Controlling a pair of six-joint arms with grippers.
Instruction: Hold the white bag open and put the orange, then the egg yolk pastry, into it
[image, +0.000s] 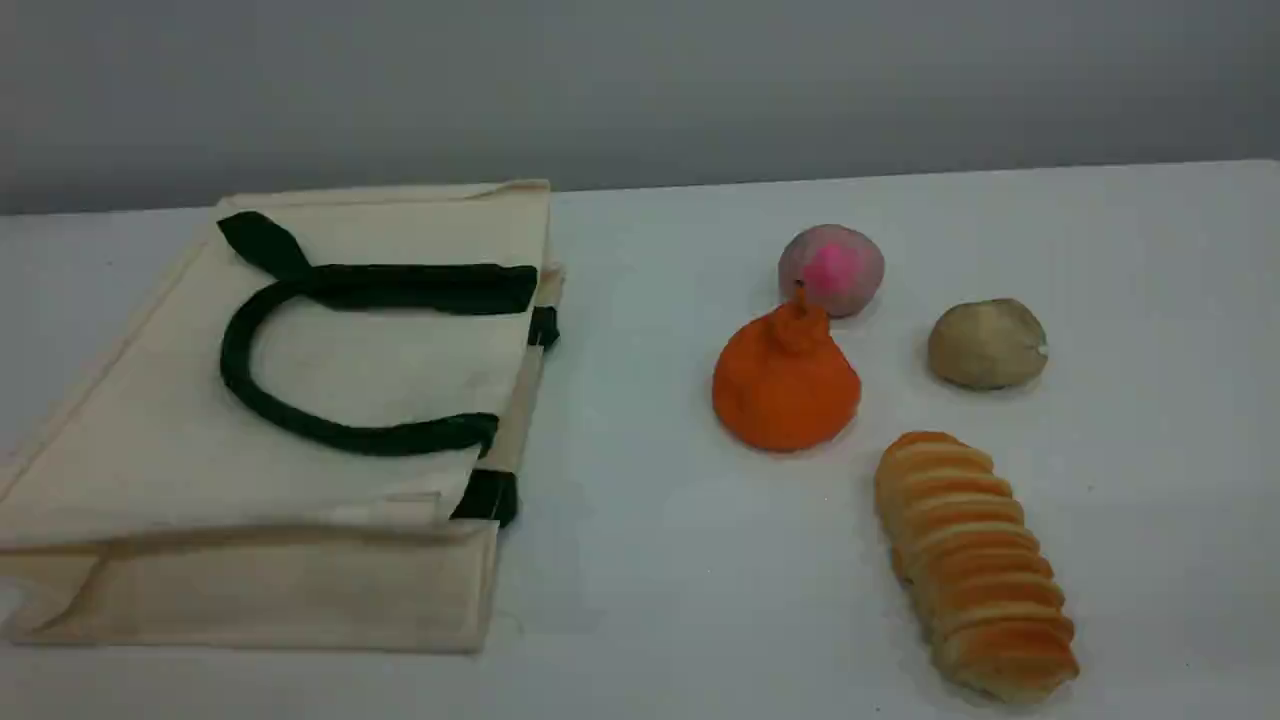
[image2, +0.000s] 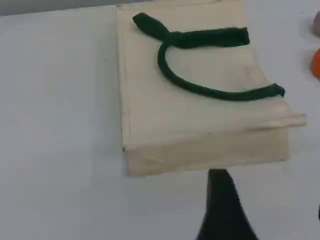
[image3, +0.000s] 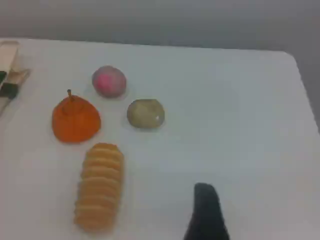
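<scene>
The white bag (image: 300, 400) lies flat and folded on the table's left, its dark green handle (image: 300, 425) looped on top; the left wrist view shows the white bag (image2: 200, 115) from above. The orange (image: 785, 385) sits right of centre, with the tan egg yolk pastry (image: 988, 343) further right. In the right wrist view the orange (image3: 76, 120) and the egg yolk pastry (image3: 145, 113) lie ahead to the left. My left gripper (image2: 270, 200) hovers open just short of the bag's near edge. One dark fingertip (image3: 206, 212) of my right gripper shows, with nothing held. Neither arm appears in the scene view.
A greyish ball with a pink centre (image: 831, 268) sits just behind the orange. A long ridged golden bread (image: 975, 565) lies in front of the pastry, near the front edge. A grey wall stands behind the white table (image: 650, 560).
</scene>
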